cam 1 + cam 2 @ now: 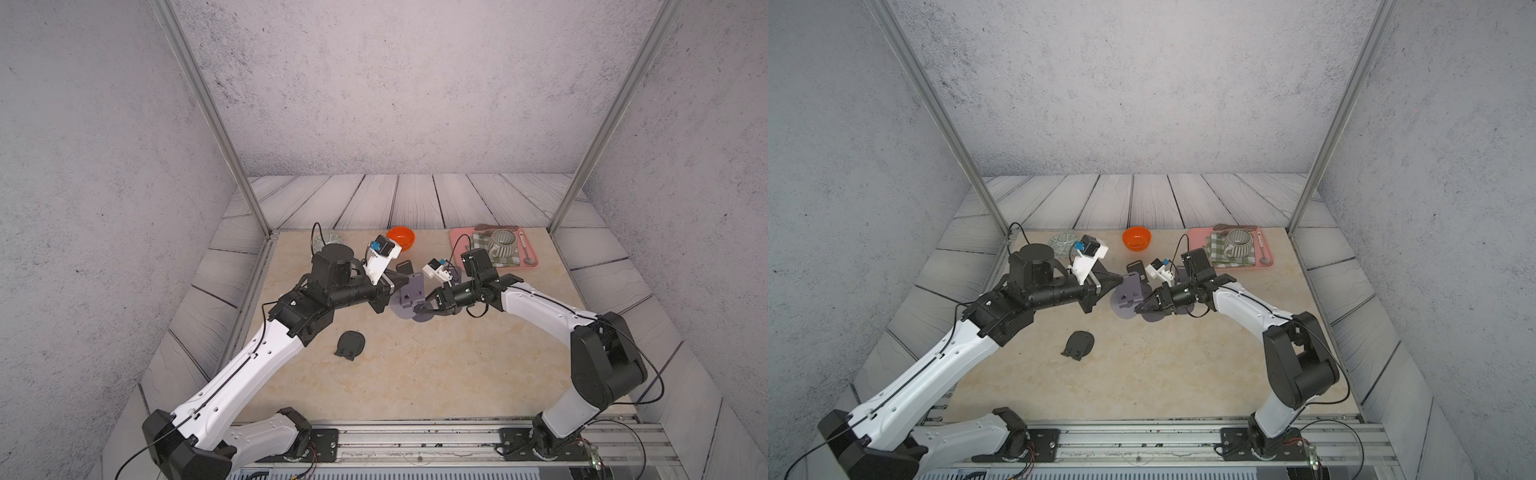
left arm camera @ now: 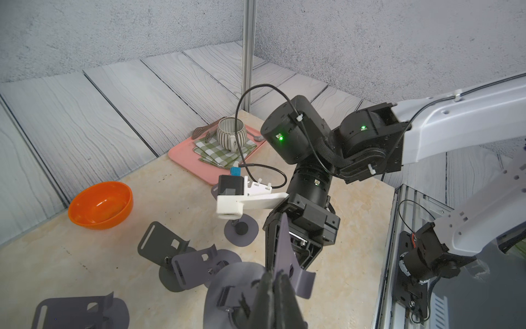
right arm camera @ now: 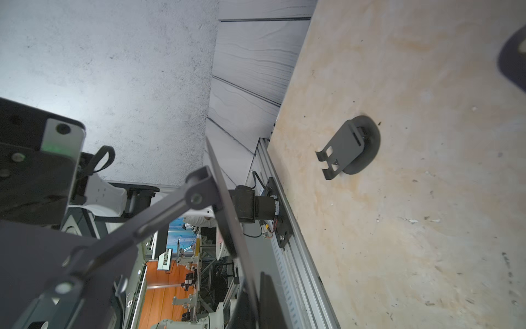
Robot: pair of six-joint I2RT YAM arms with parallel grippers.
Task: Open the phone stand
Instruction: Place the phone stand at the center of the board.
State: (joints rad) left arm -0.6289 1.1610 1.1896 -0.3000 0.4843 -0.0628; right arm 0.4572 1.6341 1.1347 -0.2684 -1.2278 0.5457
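Unfolding is under way, by my reading: the phone stand (image 1: 409, 296) hangs in the air over the middle of the table (image 1: 415, 382), carried between both arms and partly spread. The left gripper (image 1: 1118, 279) is pinched tight on the thin edge of the lipped phone plate (image 2: 282, 245). The right gripper (image 1: 419, 308) is pinched tight on the rim of the round base (image 2: 227, 284). In the right wrist view the hinge arm (image 3: 170, 206) bridges the 2 plates.

To do this well, 1 side should act as the anchor. Hold the base quiet in the right grip and let the left swing its plate along an arc about the hinge. Tugging straight outward would likely drag the metal through the pads. Both holds sit on narrow edges, so a slow, even turn suits, and any twist across the hinge pin risks a slip. Once the angle matches the opened stands (image 2: 163, 245) seen in the left wrist view, lower the base flat onto a bare patch, well apart from the folded dark stand (image 1: 350, 344).
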